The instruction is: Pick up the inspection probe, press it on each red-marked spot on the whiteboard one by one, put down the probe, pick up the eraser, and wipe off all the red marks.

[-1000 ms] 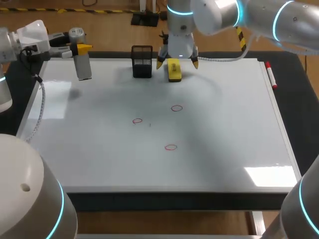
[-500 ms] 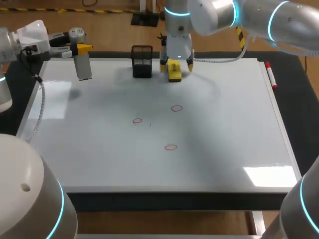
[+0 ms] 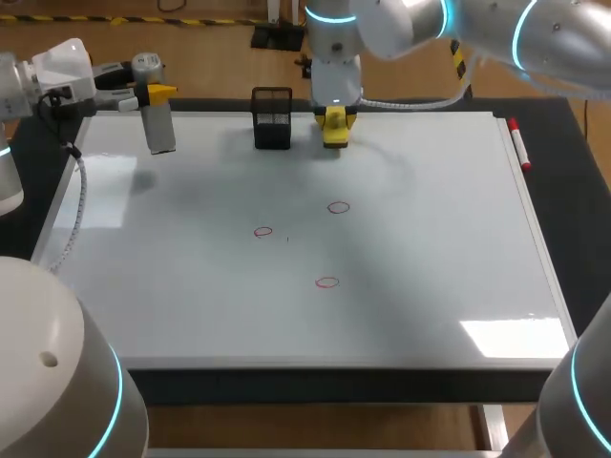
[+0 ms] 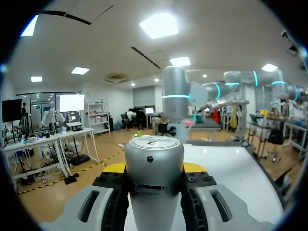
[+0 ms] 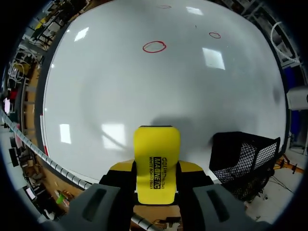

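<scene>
The left gripper (image 3: 153, 93) is at the far left corner of the whiteboard (image 3: 430, 248), above the board's edge, and its two fingers are pressed against the probe (image 3: 160, 132) from both sides, so it is clamped on it. The probe is a grey cylinder that hangs down from the fingers with its lower end well above the board surface. In the left wrist view the round silver top of the probe sits between the yellow tips. The right arm comes in from the right side and reaches to the far edge of the board, near the middle. The right gripper (image 3: 334, 116) is closed on the yellow eraser (image 3: 335, 136), with one yellow tip on each long side of it. In the right wrist view the eraser points ahead of the fingers over the white surface; I cannot tell if it rests on the board or is a little above it. Just beside the eraser stands a black mesh basket (image 3: 272, 119). Three red marks are drawn as small circles on the board: one (image 3: 339, 207) nearest to the eraser, one (image 3: 264, 231) more to the left, and one (image 3: 327, 281) closest to the front edge. A red marker (image 3: 518, 143) lies along the right border of the board
</scene>
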Controlling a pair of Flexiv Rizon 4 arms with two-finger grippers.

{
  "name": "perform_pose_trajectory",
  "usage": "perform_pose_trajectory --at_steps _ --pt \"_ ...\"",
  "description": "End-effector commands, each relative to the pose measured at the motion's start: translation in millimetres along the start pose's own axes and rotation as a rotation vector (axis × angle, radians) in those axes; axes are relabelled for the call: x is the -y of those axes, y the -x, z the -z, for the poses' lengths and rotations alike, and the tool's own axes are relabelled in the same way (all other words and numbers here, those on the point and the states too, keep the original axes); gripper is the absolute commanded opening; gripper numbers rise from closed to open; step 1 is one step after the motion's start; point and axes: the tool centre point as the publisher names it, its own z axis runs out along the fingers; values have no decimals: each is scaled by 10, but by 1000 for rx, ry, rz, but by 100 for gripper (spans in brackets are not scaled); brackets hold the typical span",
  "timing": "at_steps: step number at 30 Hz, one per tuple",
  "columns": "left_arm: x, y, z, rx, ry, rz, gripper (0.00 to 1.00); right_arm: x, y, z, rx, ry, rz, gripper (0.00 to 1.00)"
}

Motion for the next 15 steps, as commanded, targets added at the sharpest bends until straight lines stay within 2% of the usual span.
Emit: perform_pose_trajectory --at_steps 1,15 --pt "7 -3 -2 2 0 -1 0 -139 -252 186 14 -24 -28 0" --pt "7 -3 -2 2 0 -1 0 -417 -1025 234 35 -33 -223 0"
